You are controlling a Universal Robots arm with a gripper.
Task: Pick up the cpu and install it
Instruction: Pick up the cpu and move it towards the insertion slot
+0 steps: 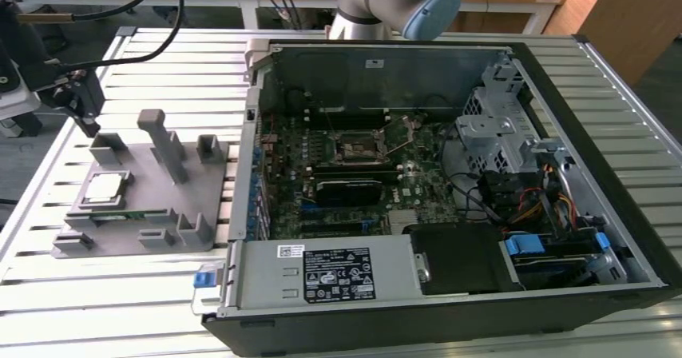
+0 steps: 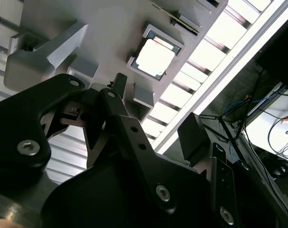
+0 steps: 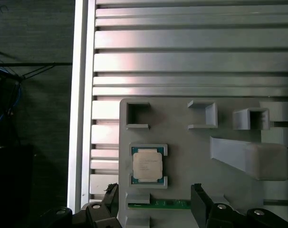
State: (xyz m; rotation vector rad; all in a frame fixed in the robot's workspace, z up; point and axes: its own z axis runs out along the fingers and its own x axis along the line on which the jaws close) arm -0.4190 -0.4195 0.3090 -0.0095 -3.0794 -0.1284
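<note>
While cpu sits in grey fixture, tool hangs spread apart, empty | tool body cut by frame edge.

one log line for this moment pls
gripper: open, empty, near grey fixture | cpu: lying in fixture pocket, not gripped | stage: pick not yet done

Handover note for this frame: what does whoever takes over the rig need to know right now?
Gripper: open, empty, over the grey fixture, not touching the cpu.
Cpu: flat in its pocket on the fixture, beside the open computer case, on the exterior view's left.
Done: nothing yet; cpu not picked up.
Left: pickup, and seating in the motherboard socket.
</note>
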